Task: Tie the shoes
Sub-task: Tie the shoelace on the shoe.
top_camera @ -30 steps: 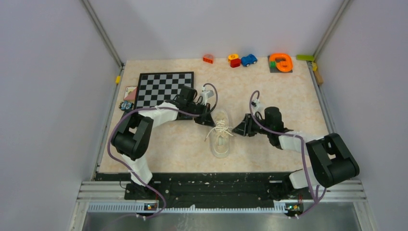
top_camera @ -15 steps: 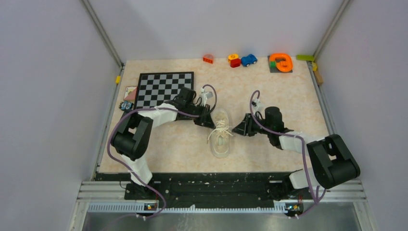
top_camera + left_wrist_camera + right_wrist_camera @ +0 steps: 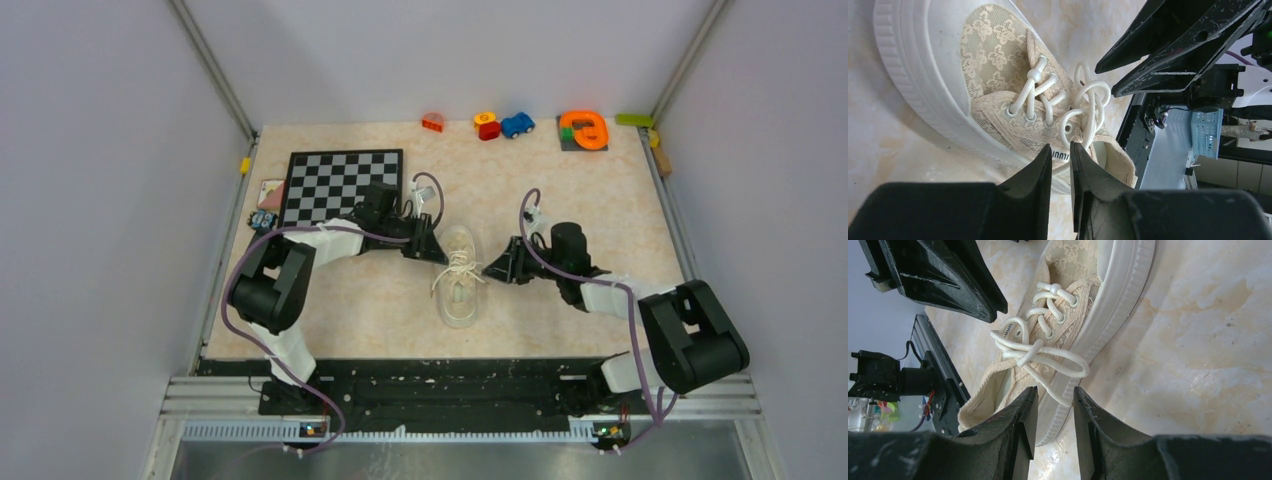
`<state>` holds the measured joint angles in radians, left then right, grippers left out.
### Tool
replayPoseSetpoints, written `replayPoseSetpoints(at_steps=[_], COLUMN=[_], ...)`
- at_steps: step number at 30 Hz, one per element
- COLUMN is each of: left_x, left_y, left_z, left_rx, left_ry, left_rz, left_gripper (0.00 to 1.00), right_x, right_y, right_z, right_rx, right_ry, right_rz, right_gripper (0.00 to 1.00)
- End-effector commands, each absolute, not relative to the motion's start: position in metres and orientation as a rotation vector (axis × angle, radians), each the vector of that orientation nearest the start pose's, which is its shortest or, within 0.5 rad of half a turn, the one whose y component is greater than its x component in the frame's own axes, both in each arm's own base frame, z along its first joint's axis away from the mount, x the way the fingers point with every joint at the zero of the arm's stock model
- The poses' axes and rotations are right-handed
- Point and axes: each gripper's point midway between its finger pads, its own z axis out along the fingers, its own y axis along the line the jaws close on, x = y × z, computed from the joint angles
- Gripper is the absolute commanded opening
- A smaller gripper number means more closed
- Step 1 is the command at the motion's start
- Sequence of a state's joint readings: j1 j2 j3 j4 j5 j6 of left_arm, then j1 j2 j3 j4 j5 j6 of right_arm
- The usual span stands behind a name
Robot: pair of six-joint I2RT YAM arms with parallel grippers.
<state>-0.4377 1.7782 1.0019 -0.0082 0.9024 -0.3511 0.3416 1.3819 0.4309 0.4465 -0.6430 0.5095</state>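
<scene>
The cream sneaker lies mid-table between both arms, its white laces knotted in a bow. My left gripper sits at the shoe's left side, my right gripper at its right side. In the left wrist view the shoe and its bow lie beyond my left gripper, whose jaws stand a narrow gap apart with nothing between them. In the right wrist view my right gripper has its jaws only a narrow gap apart. A lace loop hangs over the sole just ahead of its tips, touching neither finger.
A chessboard lies behind the left arm, with a small card at its left. Along the back edge stand an orange brick, a red-yellow block, a blue toy car and an orange ring.
The left arm has barely moved beside the shoe. The right arm and the shoe have stayed put.
</scene>
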Motion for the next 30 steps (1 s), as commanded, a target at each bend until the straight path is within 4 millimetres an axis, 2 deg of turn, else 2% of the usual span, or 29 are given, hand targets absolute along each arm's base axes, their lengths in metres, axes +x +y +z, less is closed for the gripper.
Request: replayPoseSetpoints(at_steps=[1,6,10,15,20,25,30], left_x=[0.289,0.29,0.29,0.291,0.3,0.299,0.3], left_y=[-0.302,-0.307,-0.312,-0.313,-0.309,-0.303,-0.299], left_z=[0.117,0.118,0.117,0.111,0.104,0.1,0.103], left_rx=[0.619,0.616,0.621,0.604,0.496,0.36,0.282], left_ry=[2.248,2.248,2.258,2.297,2.365,2.463,2.504], left_rz=[-1.478,-1.498,-1.512,-1.498,-1.442,-1.39,-1.38], left_gripper=[0.24,0.25,0.2,0.23,0.25,0.24,0.24], right_x=[0.267,0.267,0.267,0.266,0.265,0.264,0.261], right_y=[0.221,0.222,0.221,0.222,0.222,0.222,0.223], right_z=[0.089,0.089,0.09,0.09,0.091,0.091,0.095], right_rx=[-0.26,-0.26,-0.259,-0.262,-0.266,-0.267,-0.272], right_ry=[2.105,2.106,2.104,2.101,2.099,2.097,2.078], right_rz=[1.176,1.178,1.178,1.182,1.184,1.187,1.209], right_gripper=[0.34,0.34,0.34,0.34,0.34,0.34,0.33])
